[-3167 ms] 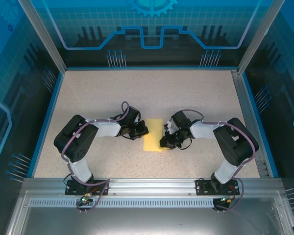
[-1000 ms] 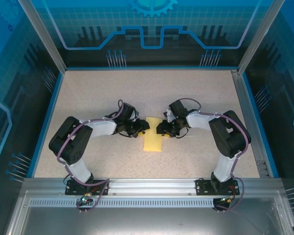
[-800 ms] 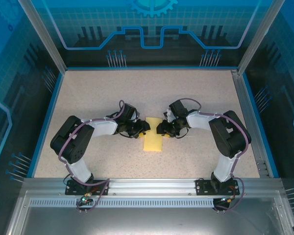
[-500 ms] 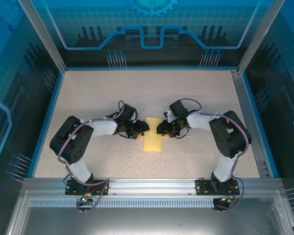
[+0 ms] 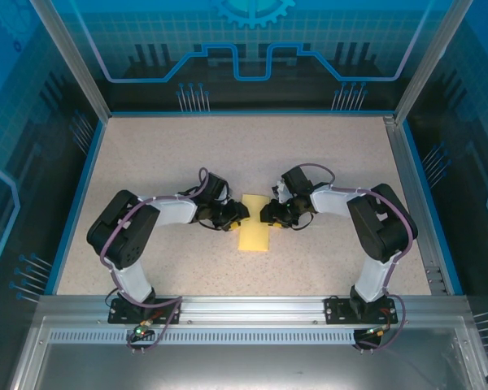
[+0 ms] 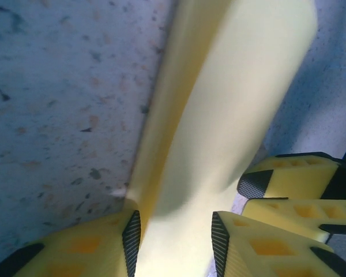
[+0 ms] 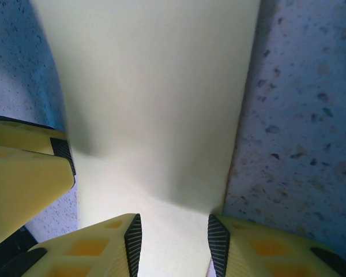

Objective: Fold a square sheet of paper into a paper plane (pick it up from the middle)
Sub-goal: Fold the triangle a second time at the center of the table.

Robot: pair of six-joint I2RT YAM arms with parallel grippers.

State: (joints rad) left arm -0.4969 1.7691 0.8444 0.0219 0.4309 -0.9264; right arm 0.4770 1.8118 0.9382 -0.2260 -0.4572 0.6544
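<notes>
**Q:** Where is the sheet of paper (image 5: 254, 231)?

**Me:** In the middle of the table (image 5: 228, 154), between my two arms. It lies as a narrow yellow strip with its long side running away from my bases. It looks folded in half down the centre, so I judge the first crease made and the nose corners not yet turned in.

**Q:** And your fingers?

**Me:** My left gripper (image 5: 234, 216) reaches the strip's far half from the left and my right gripper (image 5: 268, 214) from the right, nearly tip to tip across it. From my left wrist, the paper runs up through the gap between my pads (image 6: 131, 239), and the right gripper's fingers (image 6: 294, 179) sit just beside its other edge. My right wrist shows the mirror of that.

**Q:** Do you have hold of it?

**Me:** Both pairs of jaws stand partly apart, with yellow paper showing in the gap. A sheet this thin would need them almost together, so I doubt anything is pinched. I cannot tell whether my tips press on the strip or hang just over it.

**Q:** Why both at that end?

**Me:** My guess is that the far end becomes the nose. With both grippers there, one side can pin the strip while the other works a corner, and the crease stays lined up.

**Q:** What worries you?

**Me:** The paper is light. An uneven push could skew it on the speckled top or let the fold spring open.
</notes>
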